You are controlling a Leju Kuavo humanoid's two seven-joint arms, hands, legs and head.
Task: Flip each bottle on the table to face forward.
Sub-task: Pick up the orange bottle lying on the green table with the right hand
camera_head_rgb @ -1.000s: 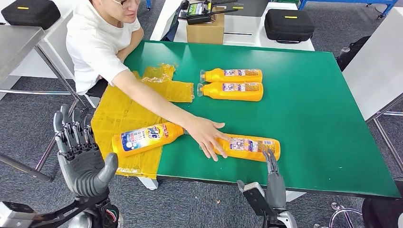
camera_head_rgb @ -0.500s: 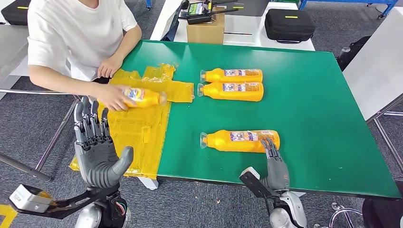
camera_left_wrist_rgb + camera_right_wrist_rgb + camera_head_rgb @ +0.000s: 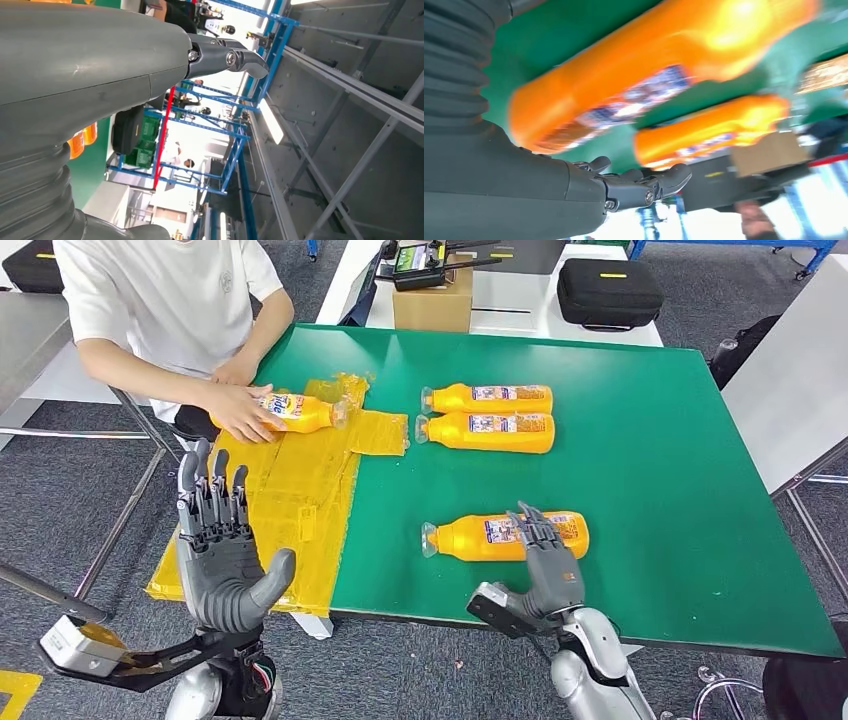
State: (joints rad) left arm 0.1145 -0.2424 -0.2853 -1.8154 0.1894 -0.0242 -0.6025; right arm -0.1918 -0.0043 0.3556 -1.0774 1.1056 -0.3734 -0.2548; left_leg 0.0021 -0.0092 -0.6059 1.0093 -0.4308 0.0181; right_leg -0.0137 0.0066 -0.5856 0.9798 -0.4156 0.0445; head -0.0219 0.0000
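While the right hand (image 3: 543,558) moves spread fingers above the near bottle (image 3: 500,536) by the table (image 3: 650,490) edge, the left hand (image 3: 222,550) hovers, fingers apart.

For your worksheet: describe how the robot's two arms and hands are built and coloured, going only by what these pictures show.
Both hands, left hand and right hand, are dark grey, with thick smooth thumbs and darker, segmented fingers showing small screws. Each thumb's base has a grey ribbed cover. The forearms below are rounded silver shells. A boxy grey unit sits at each wrist, and red and dark cables show near the left arm's base.
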